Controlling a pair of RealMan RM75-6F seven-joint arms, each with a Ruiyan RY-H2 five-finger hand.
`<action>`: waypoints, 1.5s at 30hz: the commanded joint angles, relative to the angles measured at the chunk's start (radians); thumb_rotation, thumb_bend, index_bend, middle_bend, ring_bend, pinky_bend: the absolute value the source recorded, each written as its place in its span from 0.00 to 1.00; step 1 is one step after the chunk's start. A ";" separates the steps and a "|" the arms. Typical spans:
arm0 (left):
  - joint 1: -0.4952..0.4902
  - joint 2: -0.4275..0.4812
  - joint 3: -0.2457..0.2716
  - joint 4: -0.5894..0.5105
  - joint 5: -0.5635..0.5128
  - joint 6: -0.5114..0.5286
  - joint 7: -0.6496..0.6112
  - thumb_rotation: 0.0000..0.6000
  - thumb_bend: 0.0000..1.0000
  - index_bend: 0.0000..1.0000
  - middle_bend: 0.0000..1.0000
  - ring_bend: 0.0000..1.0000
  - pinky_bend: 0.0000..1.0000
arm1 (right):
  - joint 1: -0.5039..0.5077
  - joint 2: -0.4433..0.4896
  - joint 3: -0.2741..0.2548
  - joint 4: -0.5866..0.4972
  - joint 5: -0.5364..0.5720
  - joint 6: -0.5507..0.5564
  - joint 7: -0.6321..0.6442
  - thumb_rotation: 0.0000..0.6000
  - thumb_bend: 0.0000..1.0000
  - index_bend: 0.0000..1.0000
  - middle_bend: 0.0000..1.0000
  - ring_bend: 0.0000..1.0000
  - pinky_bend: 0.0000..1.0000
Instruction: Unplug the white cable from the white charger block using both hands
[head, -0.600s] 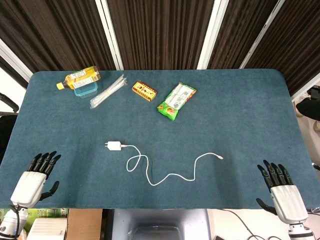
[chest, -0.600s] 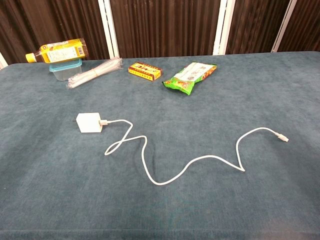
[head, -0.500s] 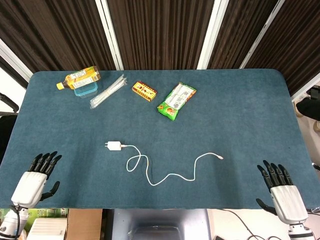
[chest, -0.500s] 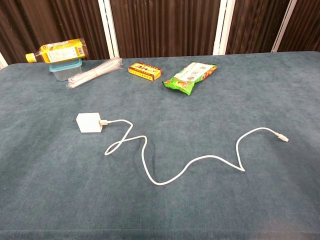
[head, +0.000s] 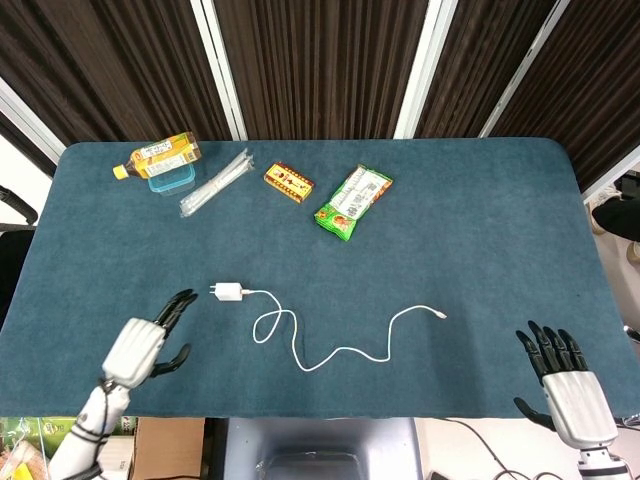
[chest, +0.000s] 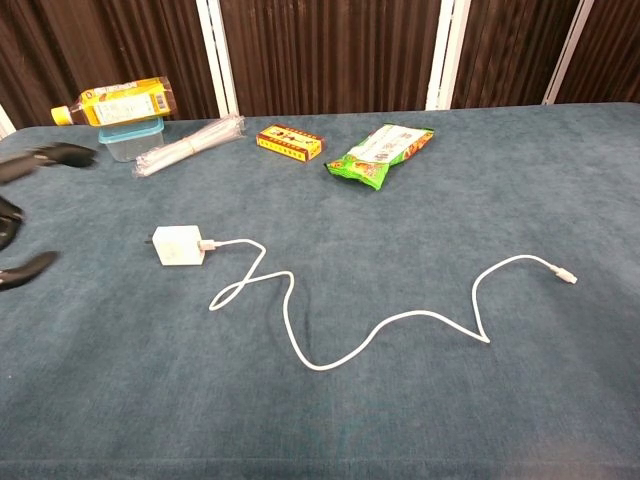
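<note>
A white charger block (head: 228, 292) (chest: 179, 245) lies on the blue table, left of centre. The white cable (head: 340, 345) (chest: 380, 325) is plugged into its right side and snakes rightward to a free connector end. My left hand (head: 140, 345) is open, fingers spread, over the table just left of and nearer than the block, apart from it. Only its dark fingertips (chest: 45, 158) show at the left edge of the chest view. My right hand (head: 565, 375) is open at the table's near right corner, far from the cable.
Along the far side lie a yellow bottle on a clear tub (head: 158, 160), a bundle of clear straws (head: 215, 183), a small red-and-yellow box (head: 289, 181) and a green snack packet (head: 353, 202). The table's front edge (head: 330, 415) runs just below the hands.
My left hand has moved right and forward from the near left corner toward the charger block, entering the chest view. The right hand, block and cable have not moved.
</note>
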 joint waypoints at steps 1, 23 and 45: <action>-0.092 -0.105 -0.080 0.034 -0.145 -0.140 0.106 1.00 0.44 0.12 0.12 0.98 1.00 | 0.001 -0.005 0.003 0.000 0.006 -0.005 -0.009 1.00 0.30 0.00 0.00 0.00 0.00; -0.289 -0.420 -0.178 0.465 -0.403 -0.269 0.345 1.00 0.44 0.29 0.26 1.00 1.00 | 0.025 -0.008 0.017 -0.008 0.063 -0.059 -0.024 1.00 0.30 0.00 0.00 0.00 0.00; -0.287 -0.456 -0.147 0.498 -0.368 -0.180 0.288 1.00 0.53 0.74 0.72 1.00 1.00 | 0.046 -0.038 0.010 0.010 0.023 -0.068 -0.008 1.00 0.30 0.00 0.00 0.00 0.00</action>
